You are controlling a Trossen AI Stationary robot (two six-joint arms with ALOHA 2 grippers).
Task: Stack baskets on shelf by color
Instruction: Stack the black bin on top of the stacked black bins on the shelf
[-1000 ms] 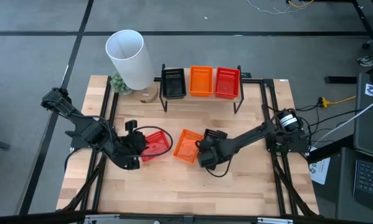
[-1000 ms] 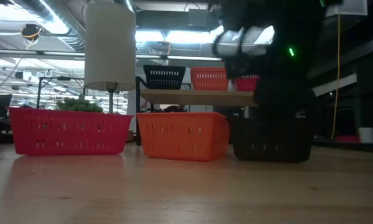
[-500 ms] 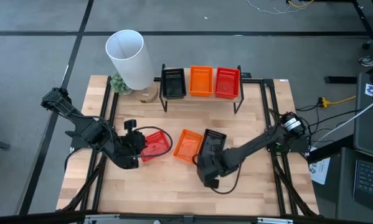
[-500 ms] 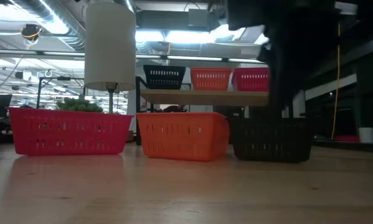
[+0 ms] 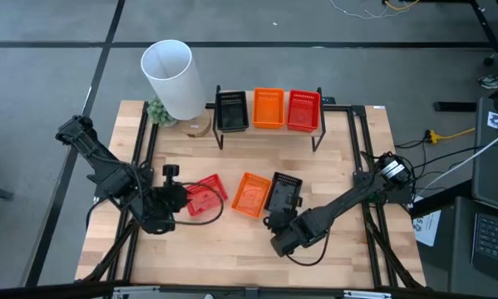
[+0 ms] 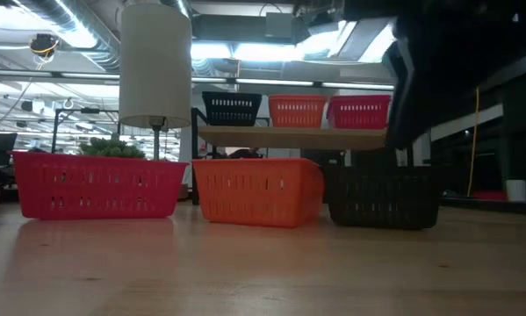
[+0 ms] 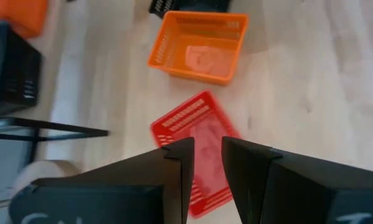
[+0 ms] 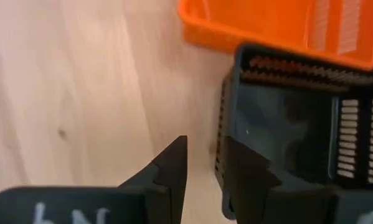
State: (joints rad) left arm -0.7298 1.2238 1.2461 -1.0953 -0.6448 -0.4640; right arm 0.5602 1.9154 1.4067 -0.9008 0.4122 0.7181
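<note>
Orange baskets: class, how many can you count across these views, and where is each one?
2 visible. One orange basket sits in the middle of the shelf, possibly with others nested inside. The other orange basket lies on the table, between a red basket and a black basket.

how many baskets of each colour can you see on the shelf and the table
black baskets: 2, shelf, table
orange baskets: 2, shelf, table
red baskets: 2, shelf, table
total: 6

black basket (image 8: 298,118), orange basket (image 8: 279,25) touching, wooden tabletop (image 8: 80,93)
</note>
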